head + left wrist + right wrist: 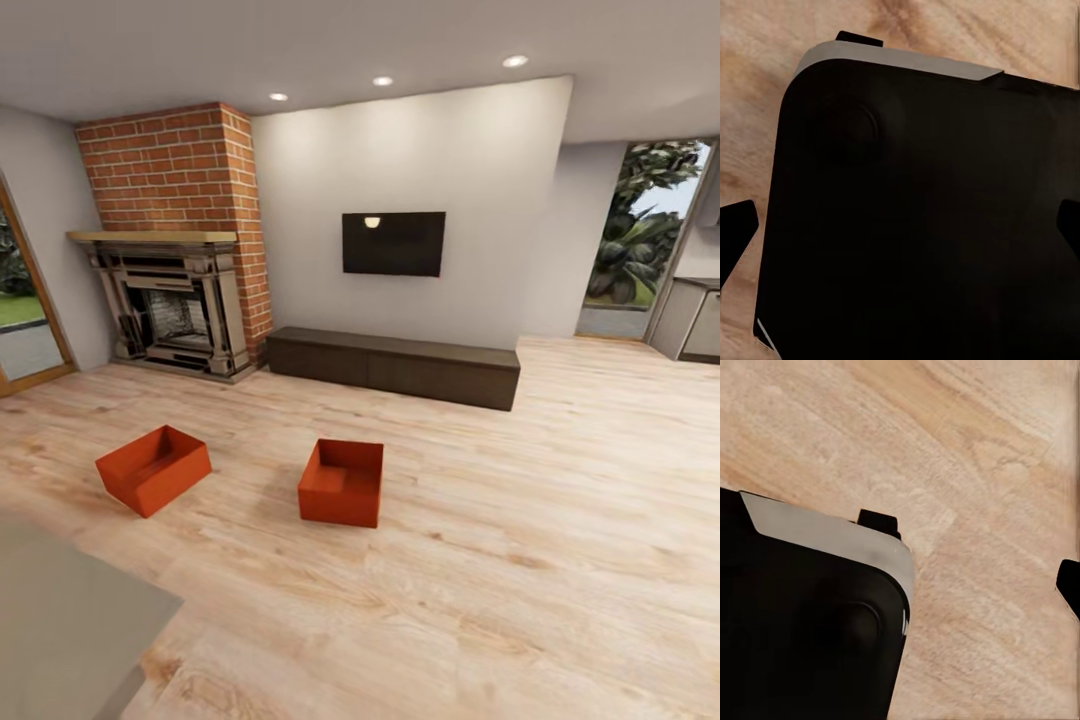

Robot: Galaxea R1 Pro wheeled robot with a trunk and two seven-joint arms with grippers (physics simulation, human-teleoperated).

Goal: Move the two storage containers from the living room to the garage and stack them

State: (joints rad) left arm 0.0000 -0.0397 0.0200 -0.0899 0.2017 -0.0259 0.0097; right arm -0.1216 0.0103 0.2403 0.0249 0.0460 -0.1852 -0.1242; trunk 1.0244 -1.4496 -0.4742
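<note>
At the near left corner of the head view lies a flat grey surface [70,620], cut off by the frame edge. Beyond it the light wood-plank floor [500,580] of the living room spreads across to the far wall.

The two storage containers rest on that floor, left of centre and apart from each other. The left container [153,468] sits turned at an angle, one corner pointing toward the camera. The right container [342,482] stands nearly square to the view, its open top showing the flat bottom inside. Both are empty and upright.

Farther back, a long dark low cabinet [395,366] runs along the far wall, with a wall TV [393,243] mounted above it. To the left of the cabinet stands the red brick fireplace [180,240]. A wood-framed glass door [25,300] shows at the far left, and an opening onto greenery [645,240] at the far right.

In the left wrist view, a dark fingertip [736,229] of the left end effector shows beside the robot's black base [915,217], over wood floor. In the right wrist view, a dark fingertip [1069,585] of the right end effector shows at the edge. For either end effector, I cannot tell how far it is spread.
</note>
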